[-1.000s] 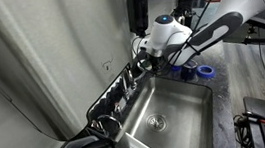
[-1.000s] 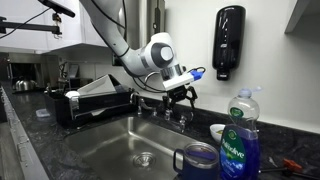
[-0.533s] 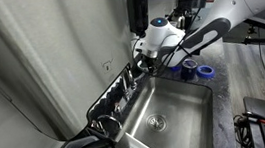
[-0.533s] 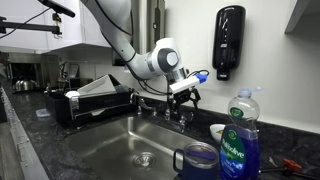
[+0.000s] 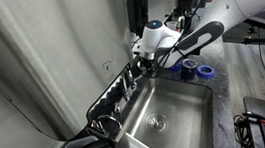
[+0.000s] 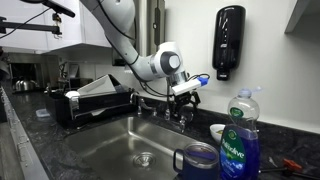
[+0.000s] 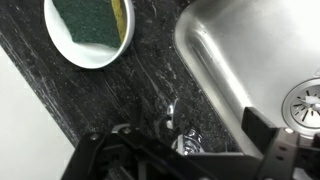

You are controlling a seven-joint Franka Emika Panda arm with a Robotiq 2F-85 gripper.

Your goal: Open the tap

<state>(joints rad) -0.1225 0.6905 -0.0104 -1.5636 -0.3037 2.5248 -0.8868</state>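
One step pending: small shiny chrome tap (image 6: 172,115) not yet opened.
Black tool (image 6: 187,97) is held wide just above it, so a lever can be straddled and pushed.

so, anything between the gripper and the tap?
Nothing. In an exterior view the gripper hangs just above the tap with only a bare gap between them; the wrist view shows no object there either.

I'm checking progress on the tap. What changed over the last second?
The gripper eased a little lower toward the tap, open, taking hold of nothing. The tap, sink and soap bottle stayed as they were.
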